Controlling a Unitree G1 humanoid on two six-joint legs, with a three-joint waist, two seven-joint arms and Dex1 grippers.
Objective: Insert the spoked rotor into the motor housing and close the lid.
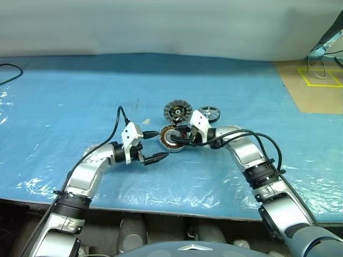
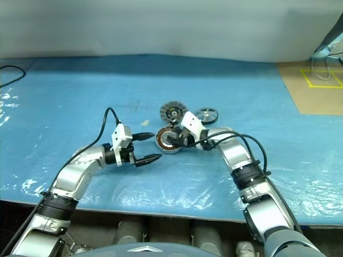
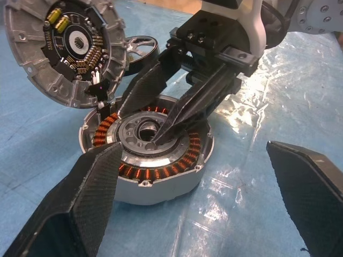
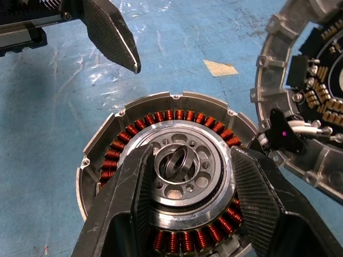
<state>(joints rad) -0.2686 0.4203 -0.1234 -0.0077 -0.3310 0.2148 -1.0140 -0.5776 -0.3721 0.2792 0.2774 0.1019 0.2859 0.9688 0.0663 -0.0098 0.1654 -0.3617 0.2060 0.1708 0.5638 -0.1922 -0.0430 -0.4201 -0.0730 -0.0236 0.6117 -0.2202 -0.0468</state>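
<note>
The motor housing (image 4: 166, 182) lies flat near the middle of the blue table cover (image 1: 64, 107), its lid (image 3: 64, 48) tilted open toward the far edge. The spoked rotor (image 1: 210, 113) lies flat just beyond. The right gripper (image 4: 187, 176) straddles the housing's centre — part-open fingers holding nothing. The left gripper (image 3: 198, 198) hovers beside — wide open, empty.

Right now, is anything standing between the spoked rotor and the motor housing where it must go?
Yes. The right pincer sits over the motor housing, its fingers reaching into the centre. The spoked rotor lies on the blue mat behind that arm. The left pincer waits open beside the housing.
</note>
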